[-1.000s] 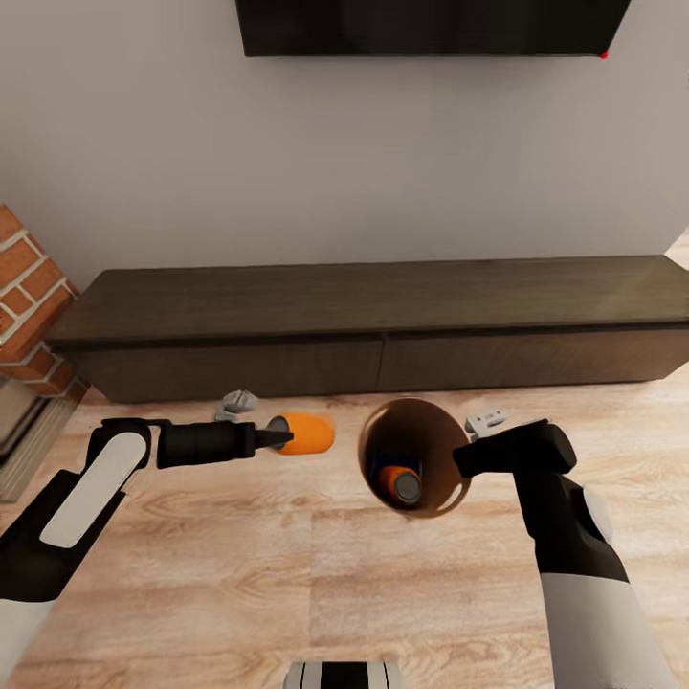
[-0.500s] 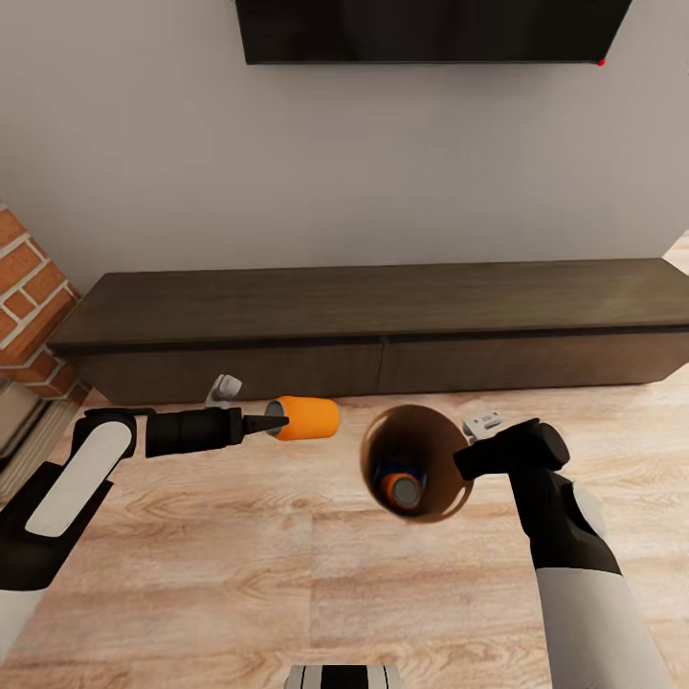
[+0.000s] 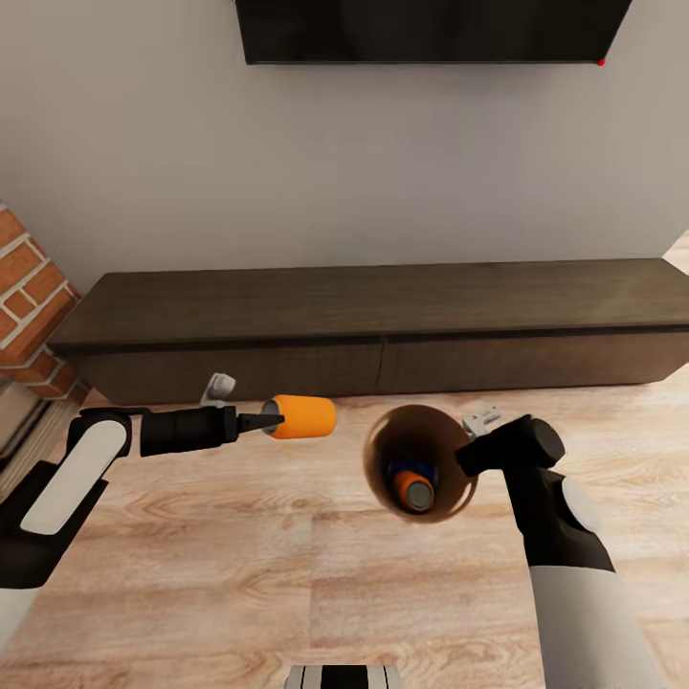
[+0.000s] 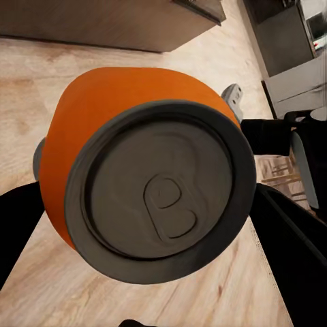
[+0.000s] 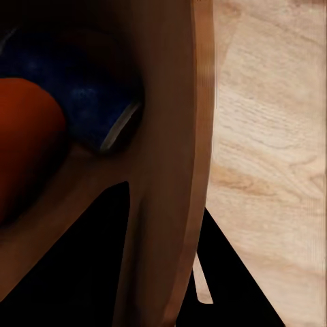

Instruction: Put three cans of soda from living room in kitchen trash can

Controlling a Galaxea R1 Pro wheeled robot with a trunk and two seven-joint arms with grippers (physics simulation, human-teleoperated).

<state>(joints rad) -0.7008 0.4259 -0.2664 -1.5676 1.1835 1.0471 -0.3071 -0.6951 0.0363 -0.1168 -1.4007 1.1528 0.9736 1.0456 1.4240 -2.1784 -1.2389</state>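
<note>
With the orange can point(image 3: 301, 417) clamped in the left end effector point(image 3: 266, 420), it is best carried fully over the trash can point(image 3: 375, 459), gripped at its rim by the right end effector point(image 3: 469, 457), before release

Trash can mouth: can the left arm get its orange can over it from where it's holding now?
Probably yes. The left gripper holds the orange can level, beside the trash can held by the right gripper, open mouth tilted up, nothing between. Two cans already lie inside.

The left arm reaches level toward the centre, its gripper point(image 3: 271, 421) clamped on an orange can point(image 3: 300, 417) held sideways. The right arm bends inward, its gripper point(image 3: 469, 459) pinching the rim of the trash can point(image 3: 383, 435).
</note>
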